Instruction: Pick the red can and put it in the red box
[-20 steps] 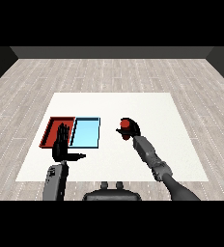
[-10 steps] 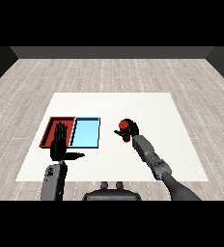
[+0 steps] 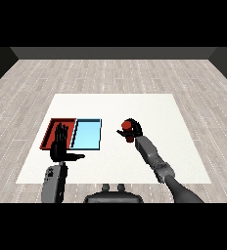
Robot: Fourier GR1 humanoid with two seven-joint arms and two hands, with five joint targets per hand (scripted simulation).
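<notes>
Single head view: taken from above and behind the white bench (image 3: 135, 105), directed down and forward; whole bench top framed at moderate range, wooden floor (image 3: 115, 73) beyond; both forearms entered from the lower corners; no second view supplied

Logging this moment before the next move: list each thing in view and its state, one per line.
Red can: held in the right robot hand, right of both trays.
Right robot hand: fingers curled round the can.
Left robot hand: open, fingers straight, over the red tray's near edge.
Red tray: holds no can.
Light blue tray: empty.
</notes>
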